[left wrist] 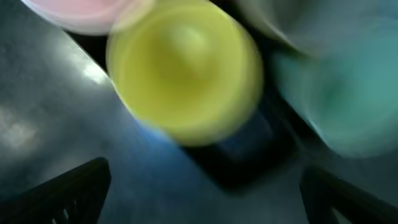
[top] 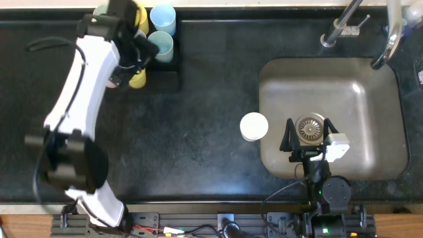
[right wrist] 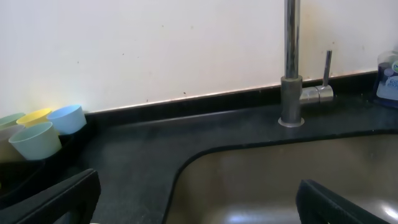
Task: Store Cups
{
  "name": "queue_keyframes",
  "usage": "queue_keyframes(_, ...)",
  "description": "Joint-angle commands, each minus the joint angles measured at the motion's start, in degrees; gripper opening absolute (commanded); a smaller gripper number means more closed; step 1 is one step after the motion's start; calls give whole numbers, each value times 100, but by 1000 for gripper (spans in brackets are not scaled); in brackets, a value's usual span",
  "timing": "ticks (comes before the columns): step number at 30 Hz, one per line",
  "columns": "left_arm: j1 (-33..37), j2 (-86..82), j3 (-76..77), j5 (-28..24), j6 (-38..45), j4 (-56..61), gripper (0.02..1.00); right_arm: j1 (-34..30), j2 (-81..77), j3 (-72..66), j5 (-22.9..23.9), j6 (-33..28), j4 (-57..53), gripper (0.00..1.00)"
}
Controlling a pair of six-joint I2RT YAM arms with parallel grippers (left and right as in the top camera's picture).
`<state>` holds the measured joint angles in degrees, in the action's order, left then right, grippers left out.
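Note:
Several cups stand on a black rack [top: 165, 80] at the counter's back left: a blue cup [top: 162, 17], a teal cup [top: 160, 45] and a yellow cup [top: 137, 79]. My left gripper [top: 134, 56] hovers over them. In the left wrist view the yellow cup [left wrist: 185, 68] lies just beyond my open left gripper [left wrist: 205, 202], with a pink cup [left wrist: 87, 12] and the teal cup [left wrist: 348, 93] beside it. A white cup [top: 254, 126] sits on the counter by the sink. My right gripper [top: 308, 134] hangs open and empty over the sink drain.
The steel sink [top: 370, 99] fills the right side, with a faucet [top: 340, 26] behind it. The right wrist view has the faucet [right wrist: 290, 68], a soap bottle [right wrist: 388, 78] and the row of cups [right wrist: 37, 130] far off. Dark counter [top: 198, 152] spreads between rack and sink.

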<state>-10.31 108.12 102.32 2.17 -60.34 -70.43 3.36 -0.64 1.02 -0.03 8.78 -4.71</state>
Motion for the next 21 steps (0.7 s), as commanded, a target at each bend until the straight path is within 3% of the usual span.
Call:
queue_keyframes(1, -645, -780, 11, 317, 831, -42, 998, -37, 39, -74, -42, 2, 33, 996)
queue_keyframes(6, -1161, -1733, -79, 841, 2168, -160, 998, -37, 39, -76, -42, 2, 33, 998)
queue_keyframes(12, -765, -3381, -1803, 844, 4019, 195, 998, -37, 39, -74, -42, 2, 33, 998)
queue_keyframes(16, -105, -4924, -3912, 765, 4986, 1626, 998, -37, 39, -74, -42, 2, 33, 998)
queue_keyframes(18, 256, -5821, -5036, 476, 5593, 2691, 998, -37, 39, -76, -42, 2, 33, 998)
queue_keyframes(21, 623, -6948, -6476, 330, 5965, 4207, 998, -37, 39, -76, -42, 2, 35, 996)
